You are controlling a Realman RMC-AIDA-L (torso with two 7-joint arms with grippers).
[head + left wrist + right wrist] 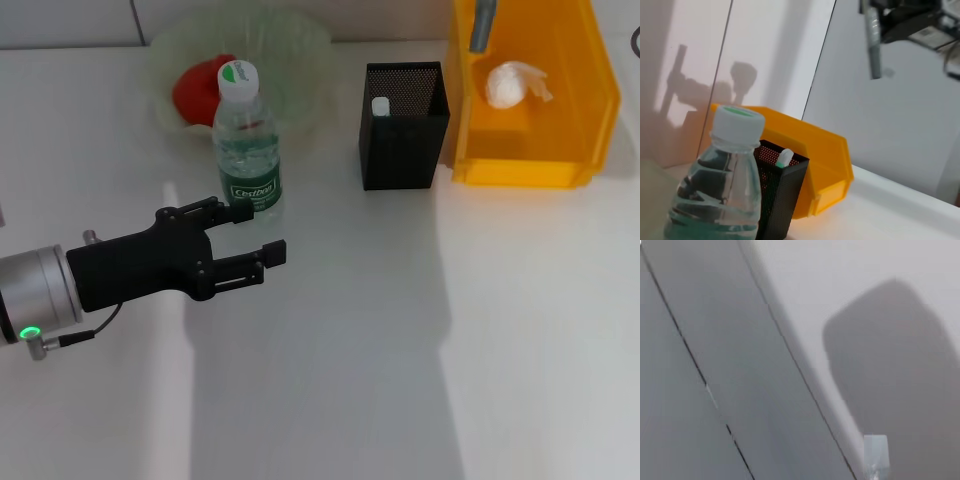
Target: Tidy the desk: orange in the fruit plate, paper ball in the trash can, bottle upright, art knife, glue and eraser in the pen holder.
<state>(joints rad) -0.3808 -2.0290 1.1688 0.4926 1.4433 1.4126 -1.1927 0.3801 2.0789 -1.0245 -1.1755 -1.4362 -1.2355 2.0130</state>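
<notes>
- Water bottle [247,140] upright on the white desk [400,330], just in front of the green fruit plate [300,50] holding a red-orange fruit [198,85].
- Left gripper [262,232] reaching in level from the left, fingers apart, far fingertip beside the bottle's base.
- Black mesh pen holder [403,140] right of the bottle, white-capped glue stick [381,106] inside.
- Paper ball [510,84] inside the yellow bin [520,165].
- Right gripper [482,22] above the bin; fingers nearly closed.

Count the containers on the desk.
3: a green fruit plate at the back left, a black mesh pen holder in the middle, and a yellow trash bin to its right. None seems hidden.
</notes>
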